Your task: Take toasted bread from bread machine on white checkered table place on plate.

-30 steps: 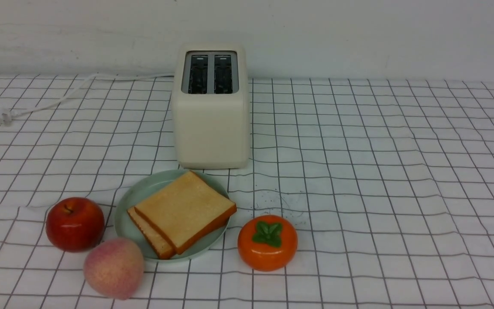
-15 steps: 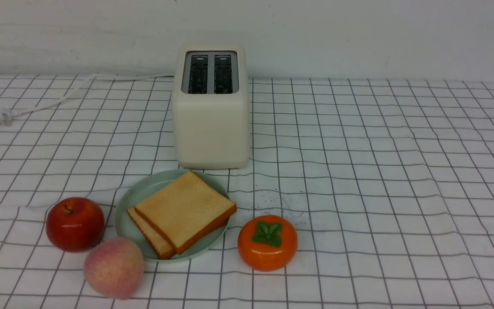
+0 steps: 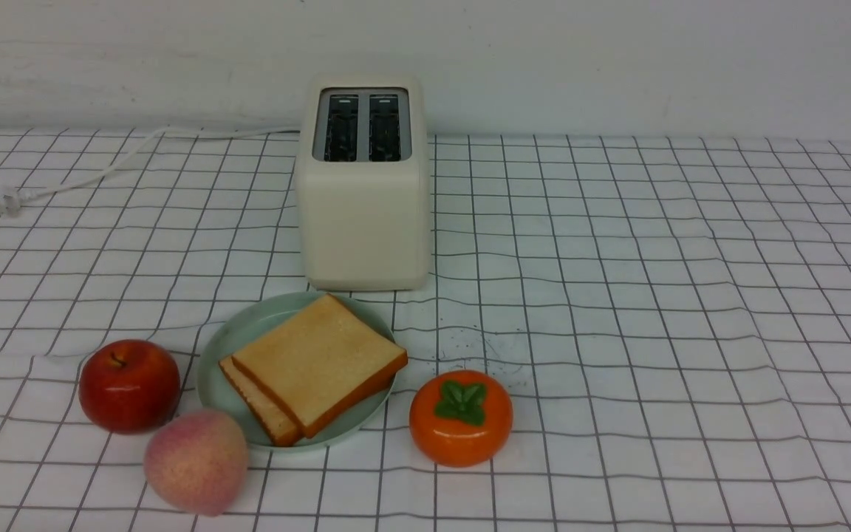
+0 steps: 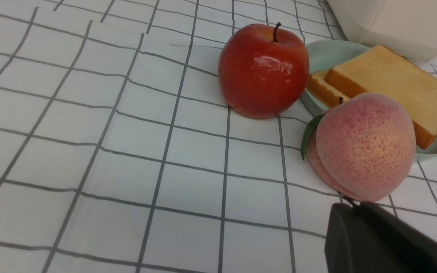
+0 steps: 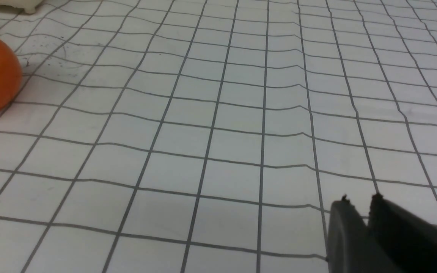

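Front view: two golden-tan toasted bread slices (image 3: 318,366) lie stacked on the round mint-green plate (image 3: 227,347), lower centre-left, before the cream-white boxy bread machine (image 3: 364,192).
Left wrist view: dark left gripper (image 4: 349,206), lower right, pressed together, empty.
Right wrist view: dark right gripper (image 5: 360,203), lower right, narrowly parted, empty, above the white checkered table (image 5: 218,113).

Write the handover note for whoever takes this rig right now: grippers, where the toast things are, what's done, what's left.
Left gripper: shut, holding nothing, low over the table near the peach.
Right gripper: jaws slightly apart, empty, over bare cloth right of the persimmon.
Toast: both slices stacked on the plate, top one shifted off the lower.
Toaster: behind the plate, both slots empty.
Done: toast is out and plated.
Left: apparently nothing; both arms are out of the front view.
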### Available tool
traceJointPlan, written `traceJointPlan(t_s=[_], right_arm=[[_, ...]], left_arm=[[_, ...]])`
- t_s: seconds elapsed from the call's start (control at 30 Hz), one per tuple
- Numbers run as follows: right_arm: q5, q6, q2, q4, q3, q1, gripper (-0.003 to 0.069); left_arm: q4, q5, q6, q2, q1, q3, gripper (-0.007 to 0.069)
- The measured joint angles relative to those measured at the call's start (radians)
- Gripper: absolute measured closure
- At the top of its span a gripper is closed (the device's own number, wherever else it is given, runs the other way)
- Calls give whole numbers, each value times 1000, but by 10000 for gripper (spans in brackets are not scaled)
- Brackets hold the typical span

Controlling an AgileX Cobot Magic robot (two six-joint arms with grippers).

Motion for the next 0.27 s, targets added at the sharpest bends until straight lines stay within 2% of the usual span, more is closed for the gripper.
traceJointPlan(t_s=[0.27], right_arm=[[0, 0, 0, 0, 0, 0, 550]], left_arm=[[0, 0, 0, 0, 0, 0, 615]])
